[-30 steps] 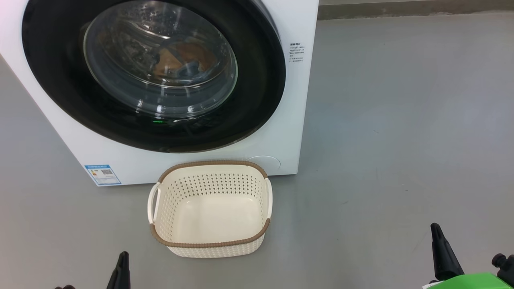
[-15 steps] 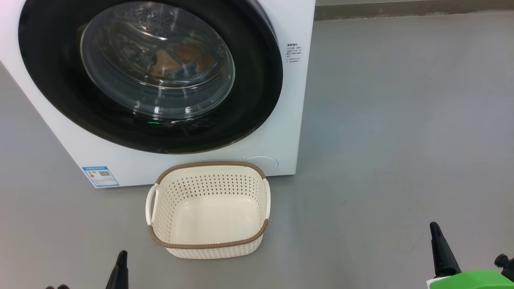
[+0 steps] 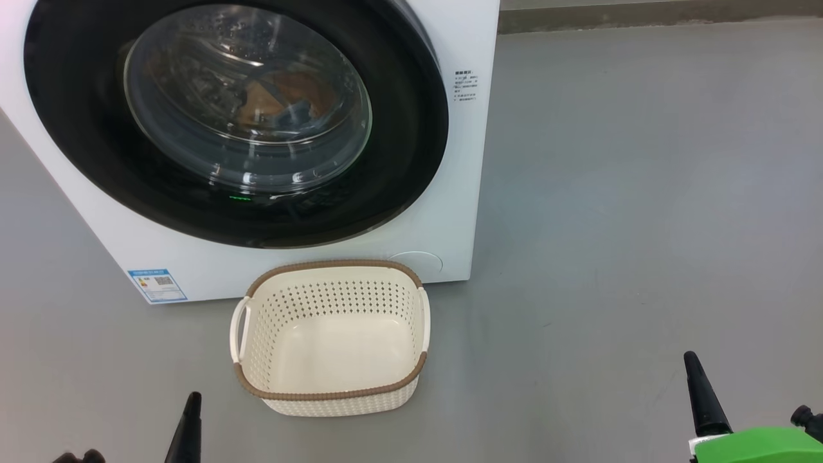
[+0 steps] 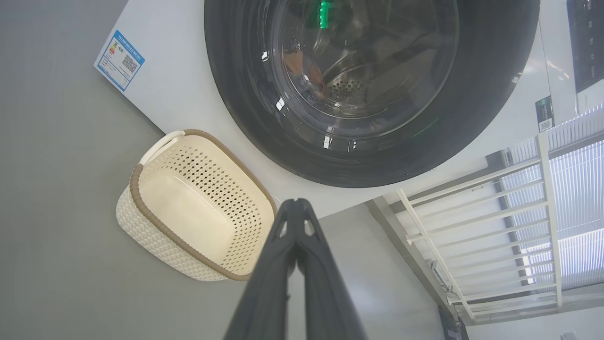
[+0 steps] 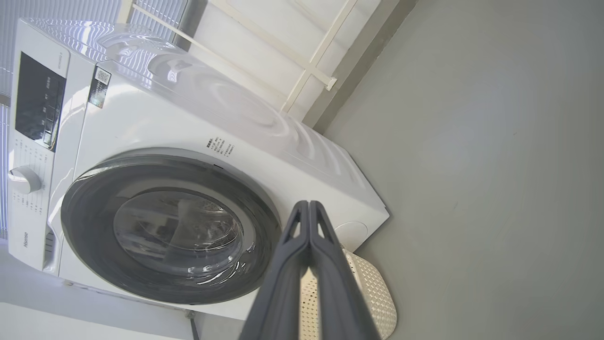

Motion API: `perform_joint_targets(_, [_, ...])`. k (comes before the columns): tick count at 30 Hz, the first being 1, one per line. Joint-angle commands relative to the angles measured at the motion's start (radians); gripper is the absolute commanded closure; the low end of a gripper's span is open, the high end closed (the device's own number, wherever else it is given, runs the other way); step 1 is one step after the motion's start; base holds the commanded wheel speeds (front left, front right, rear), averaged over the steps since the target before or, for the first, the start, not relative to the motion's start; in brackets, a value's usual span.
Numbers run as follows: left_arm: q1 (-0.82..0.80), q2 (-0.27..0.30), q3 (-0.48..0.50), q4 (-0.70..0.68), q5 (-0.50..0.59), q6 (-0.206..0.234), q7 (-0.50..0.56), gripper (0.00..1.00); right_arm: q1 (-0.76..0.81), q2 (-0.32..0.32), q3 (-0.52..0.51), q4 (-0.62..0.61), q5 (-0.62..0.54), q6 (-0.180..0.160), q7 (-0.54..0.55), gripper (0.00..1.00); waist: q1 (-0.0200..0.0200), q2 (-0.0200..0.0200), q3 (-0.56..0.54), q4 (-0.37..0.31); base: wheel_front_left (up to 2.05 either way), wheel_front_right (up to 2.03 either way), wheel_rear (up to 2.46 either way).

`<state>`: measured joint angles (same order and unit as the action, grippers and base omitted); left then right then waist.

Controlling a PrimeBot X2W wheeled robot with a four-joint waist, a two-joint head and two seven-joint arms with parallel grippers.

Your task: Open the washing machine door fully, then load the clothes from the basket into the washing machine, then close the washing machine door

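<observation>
Head view, upper left: I see the washing machine door (image 3: 247, 103) shut, clothes (image 3: 283, 96) behind its glass, the basket (image 3: 331, 265) just below. My left gripper (image 3: 186, 427) and right gripper (image 3: 704, 399), bottom corners, are clenched.

Plain laundry room: washing machine (image 3: 466, 161), basket (image 3: 328, 264) on grey floor (image 3: 643, 193), window blinds (image 4: 575, 189).

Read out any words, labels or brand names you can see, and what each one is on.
"Hisense": washer front, near the knob.
On the blue sticker: too small to read.
The print beside the door: too small.
On the control panel: too small.
</observation>
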<state>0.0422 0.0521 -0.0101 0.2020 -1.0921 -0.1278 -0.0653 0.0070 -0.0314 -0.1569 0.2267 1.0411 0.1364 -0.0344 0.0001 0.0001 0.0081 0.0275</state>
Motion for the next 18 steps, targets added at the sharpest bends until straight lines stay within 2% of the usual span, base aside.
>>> perform_joint_targets(1, [-0.050,0.020,0.026,-0.017,-0.025,-0.002,0.006,1.00,-0.048,-0.012,0.019,-0.022,0.030,-0.003,0.008,1.00,-0.0001,-0.0001,0.000,-0.001,0.00,0.00,0.00])
perform_joint_targets(18, [-0.085,0.024,0.046,0.004,-0.215,-0.002,0.056,1.00,-0.072,-0.014,0.028,-0.008,0.223,-0.004,0.058,1.00,-0.0001,-0.0001,-0.002,-0.010,0.00,0.00,0.00])
